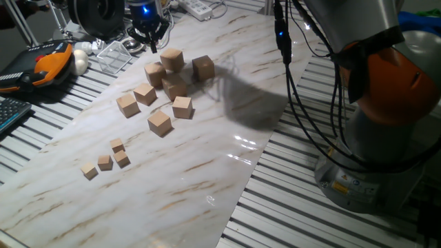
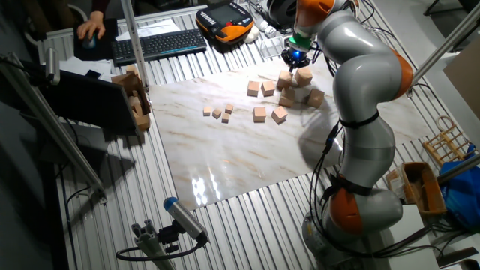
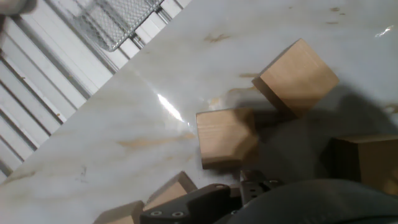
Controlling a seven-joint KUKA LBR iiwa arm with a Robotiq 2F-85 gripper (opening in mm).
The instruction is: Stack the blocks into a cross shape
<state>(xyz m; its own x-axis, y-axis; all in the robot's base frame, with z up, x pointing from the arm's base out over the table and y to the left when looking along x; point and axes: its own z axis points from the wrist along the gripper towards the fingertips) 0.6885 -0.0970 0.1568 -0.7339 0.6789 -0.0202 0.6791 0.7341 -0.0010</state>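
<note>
Blocks point(image 1: 160, 122) lie loose on the marbled counter point(image 1: 207, 172), nearest me a pair beside each other, then a tighter cluster farther back where each cube point(image 1: 172, 59) sits directly on the counter. I judge them light, rigid and smooth-faced wood: no give, a little slippery, so I want to pinch two opposite flat faces squarely at mid-height, not across corners. Four much smaller cubes point(image 1: 105, 162) sit near the front left, well apart from the cluster. At the far end the hand point(image 1: 149, 38) hangs just beyond the cluster, fingers pointing down, arm stretched out across the counter. It carries nothing that I can see, but whether the fingers stand apart I cannot tell. Beyond it lies a clear tray point(image 1: 116, 55).
</note>
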